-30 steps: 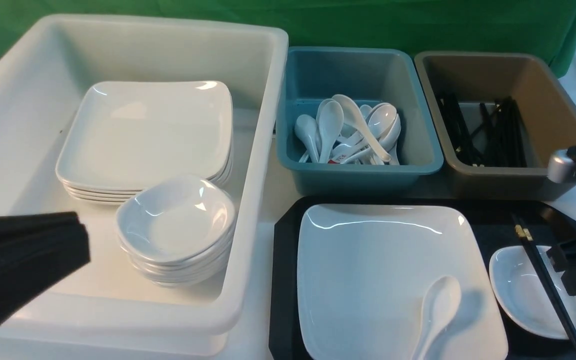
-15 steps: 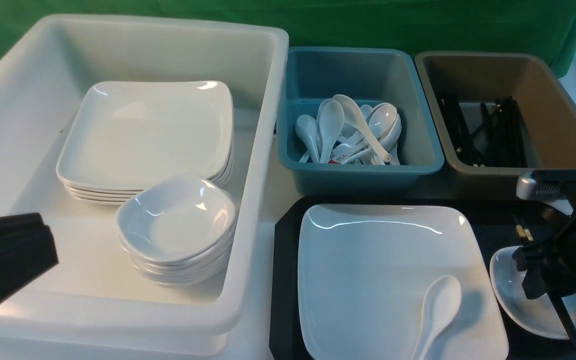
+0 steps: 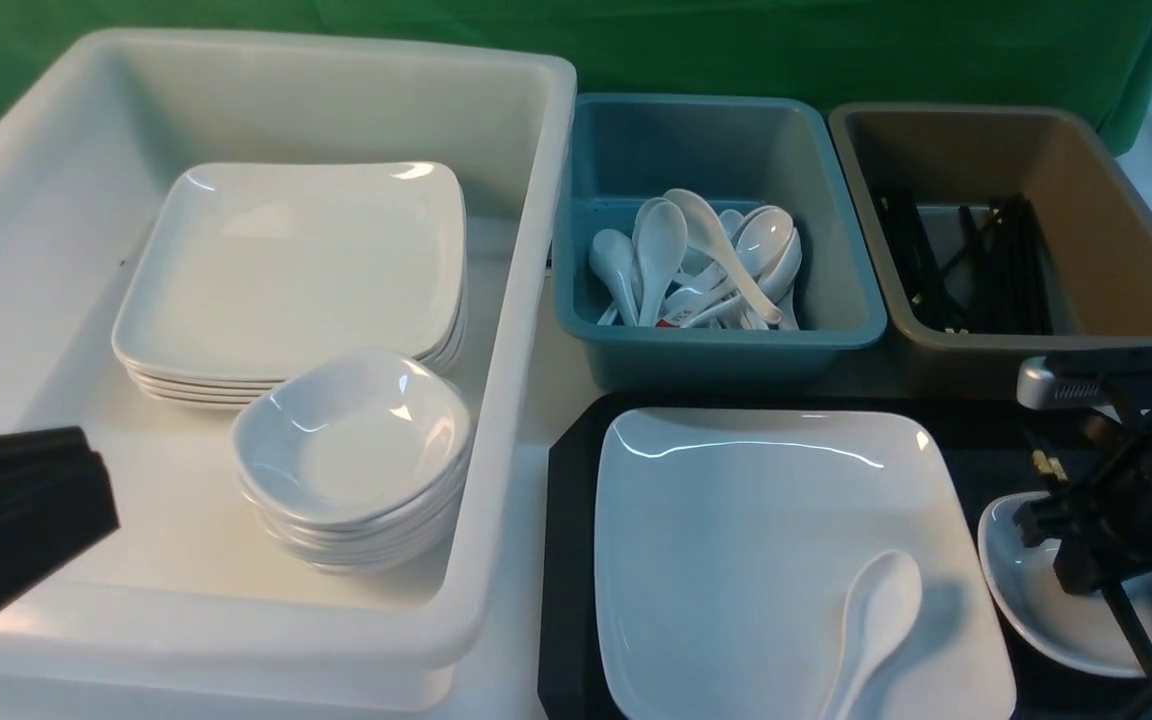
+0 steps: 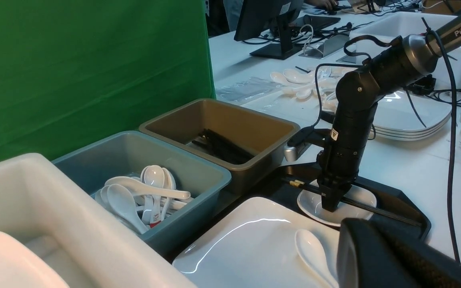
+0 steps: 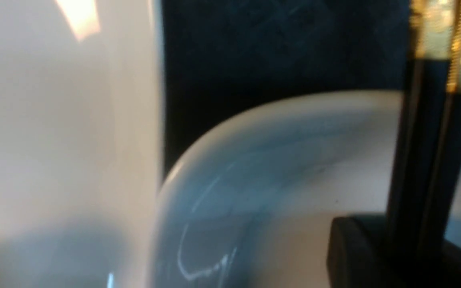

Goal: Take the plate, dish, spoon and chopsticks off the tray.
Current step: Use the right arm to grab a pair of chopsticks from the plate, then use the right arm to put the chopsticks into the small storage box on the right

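**Pointing down into the dish, right gripper at the chopsticks**

Front view: your right gripper (image 3: 1086, 560) pointed down over the dish (image 3: 1036, 600) at the right end of the tray (image 3: 566, 560), just where the chopsticks (image 3: 1131, 640) lay across that dish. The plate (image 3: 756, 540) filled the tray's middle. The spoon (image 3: 876, 620) lay on its near right part, bowl up. Your left gripper (image 3: 86, 490) hung over the near side of the white bin (image 3: 536, 300), well apart from the tray, with its jaws closed. Behind the tray stood a teal bin (image 3: 716, 350) of spoons and a brown bin (image 3: 936, 355) of chopsticks.

Left wrist view: the right gripper's tips were down inside the dish and met the chopsticks, which rested across the dish's rim with their gold-banded ends toward the brown bin. You could not tell whether the jaws gripped the sticks or only stood at them.

Right wrist view: this picture was close and blurred. The chopsticks ran past one black finger (image 5: 358, 256) and over the dish's hollow, with the gold band above the dark tray floor. The edge of the dish met the edge of the plate. It did not show the grip either.
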Action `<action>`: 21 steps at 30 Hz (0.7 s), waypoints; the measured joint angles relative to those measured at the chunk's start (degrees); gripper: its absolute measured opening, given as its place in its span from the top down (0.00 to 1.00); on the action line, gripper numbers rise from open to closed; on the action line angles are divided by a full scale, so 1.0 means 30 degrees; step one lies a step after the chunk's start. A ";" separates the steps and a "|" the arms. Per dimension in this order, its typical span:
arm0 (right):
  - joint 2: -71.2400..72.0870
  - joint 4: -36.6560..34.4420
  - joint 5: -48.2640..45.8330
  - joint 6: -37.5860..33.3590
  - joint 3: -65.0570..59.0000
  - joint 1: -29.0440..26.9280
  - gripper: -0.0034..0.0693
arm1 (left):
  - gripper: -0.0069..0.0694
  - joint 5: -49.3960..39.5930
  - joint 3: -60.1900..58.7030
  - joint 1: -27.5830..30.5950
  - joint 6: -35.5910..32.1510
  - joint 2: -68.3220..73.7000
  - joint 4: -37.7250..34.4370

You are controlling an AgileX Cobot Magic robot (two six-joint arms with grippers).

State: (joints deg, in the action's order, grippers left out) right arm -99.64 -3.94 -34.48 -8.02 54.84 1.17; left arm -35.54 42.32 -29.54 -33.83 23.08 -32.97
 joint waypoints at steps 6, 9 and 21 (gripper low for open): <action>0.2303 -0.0267 -0.2625 -0.1321 -0.0065 0.0682 0.78 | 0.90 0.0062 0.0000 0.0000 0.0014 0.0000 0.0000; 0.4851 -0.0601 -0.2744 -0.1408 0.0183 0.1695 0.78 | 0.90 0.0677 0.0000 0.0000 0.0048 0.0000 0.0000; -0.0147 -0.6085 -0.0882 -0.1709 1.1638 -0.0925 0.78 | 0.90 0.4430 0.0000 0.0000 0.0063 0.0000 0.0614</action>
State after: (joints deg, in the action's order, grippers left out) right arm -100.08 -22.20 -37.12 -13.14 89.76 -1.60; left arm -22.25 42.32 -29.54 -33.65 23.08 -31.13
